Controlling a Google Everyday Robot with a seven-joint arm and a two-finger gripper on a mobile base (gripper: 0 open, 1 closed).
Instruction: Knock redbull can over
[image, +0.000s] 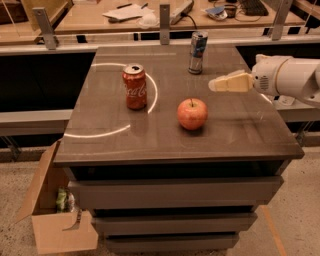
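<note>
The redbull can (198, 52) is slim and blue-and-silver and stands upright near the far edge of the brown table (235, 135). My gripper (216, 84) comes in from the right on a white arm (290, 77). It hovers above the table, to the right of the can and a little nearer to me, and is not touching it. A wider red Coca-Cola can (135, 86) stands upright at the left. A red apple (192, 113) sits mid-table, in front of and below the gripper.
A metal rail with posts (164, 22) runs behind the table, with a cluttered desk beyond it. An open cardboard box (57, 215) sits on the floor at the lower left. Drawers fill the table's front.
</note>
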